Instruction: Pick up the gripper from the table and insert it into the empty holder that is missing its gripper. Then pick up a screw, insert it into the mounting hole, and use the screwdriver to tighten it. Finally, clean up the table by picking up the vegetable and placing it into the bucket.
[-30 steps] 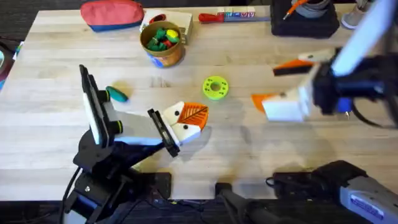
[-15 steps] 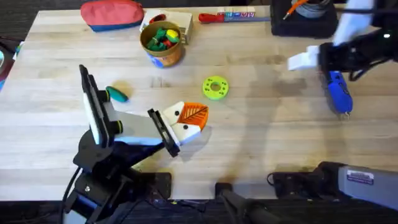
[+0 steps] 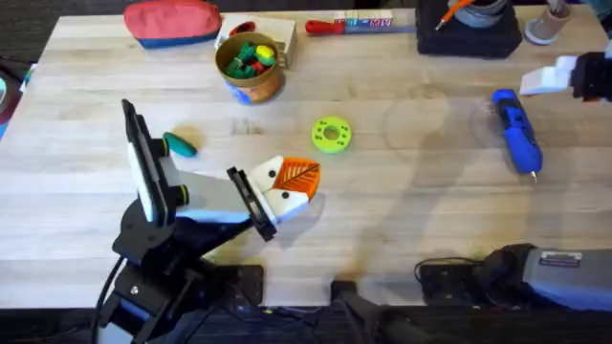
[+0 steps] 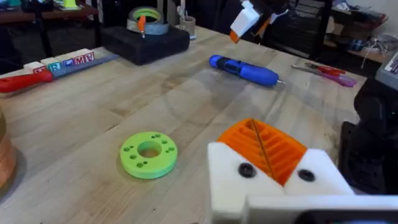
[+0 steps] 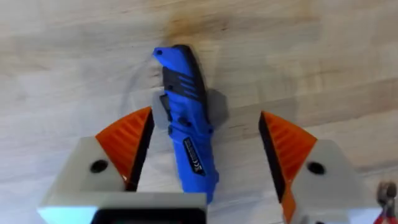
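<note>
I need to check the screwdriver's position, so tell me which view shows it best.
The right wrist view: the screwdriver lies on the table directly between the open right hand's fingers. The overhead view shows the screwdriver small, near the table's right edge. The left wrist view shows it far off.

The green disc (image 3: 331, 134) lies mid-counter (image 3: 402, 229). Toward the arms' bases from it, the left pincer (image 3: 287, 188) hovers above the wood. Left of the disc lies the vegetable (image 3: 179, 144); beyond it stands the bucket (image 3: 251, 65); far right lies the screwdriver (image 3: 516, 130).
</note>
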You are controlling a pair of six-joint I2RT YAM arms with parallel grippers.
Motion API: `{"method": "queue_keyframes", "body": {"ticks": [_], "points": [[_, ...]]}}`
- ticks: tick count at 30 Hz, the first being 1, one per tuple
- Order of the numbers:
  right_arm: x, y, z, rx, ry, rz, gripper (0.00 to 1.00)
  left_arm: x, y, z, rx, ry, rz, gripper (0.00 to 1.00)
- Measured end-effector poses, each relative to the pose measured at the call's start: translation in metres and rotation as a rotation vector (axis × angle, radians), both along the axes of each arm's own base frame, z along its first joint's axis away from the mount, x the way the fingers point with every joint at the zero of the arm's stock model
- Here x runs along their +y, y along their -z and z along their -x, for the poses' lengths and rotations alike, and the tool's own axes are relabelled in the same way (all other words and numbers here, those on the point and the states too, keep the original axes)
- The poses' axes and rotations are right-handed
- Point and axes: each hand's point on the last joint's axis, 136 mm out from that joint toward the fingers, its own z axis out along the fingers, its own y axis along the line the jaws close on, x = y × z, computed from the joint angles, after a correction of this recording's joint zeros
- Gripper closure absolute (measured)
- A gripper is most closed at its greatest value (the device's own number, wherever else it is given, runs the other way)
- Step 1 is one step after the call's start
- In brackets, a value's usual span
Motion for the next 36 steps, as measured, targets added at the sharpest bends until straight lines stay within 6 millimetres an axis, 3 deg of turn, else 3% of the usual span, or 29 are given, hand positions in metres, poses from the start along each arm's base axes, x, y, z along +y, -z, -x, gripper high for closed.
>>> {"method": "queue_keyframes", "body": {"ticks": [10, 20, 24, 26, 29, 33, 36], "points": [[0.022, 0.059, -0.011, 0.171, -0.277, -0.001, 0.010, 0.000, 0.000, 0.000, 0.000, 0.000, 0.000, 0.995], [0.015, 0.094, -0.023, 0.203, -0.318, 0.004, 0.010, 0.000, 0.000, 0.000, 0.000, 0.000, 0.000, 0.995], [0.014, 0.095, -0.026, 0.197, -0.319, 0.004, 0.044, 0.000, 0.000, 0.000, 0.000, 0.000, 0.000, 0.995], [0.015, 0.096, -0.026, 0.196, -0.323, 0.000, 0.108, 0.000, 0.000, 0.000, 0.000, 0.000, 0.000, 0.995], [0.016, 0.097, -0.027, 0.192, -0.327, -0.005, 0.375, 0.000, 0.000, 0.000, 0.000, 0.000, 0.000, 0.995], [0.016, 0.097, -0.027, 0.194, -0.327, -0.007, 0.516, 0.000, 0.000, 0.000, 0.000, 0.000, 0.000, 0.995], [0.016, 0.097, -0.027, 0.194, -0.320, -0.007, 0.698, 0.000, 0.000, 0.000, 0.000, 0.000, 0.000, 0.995]]}}
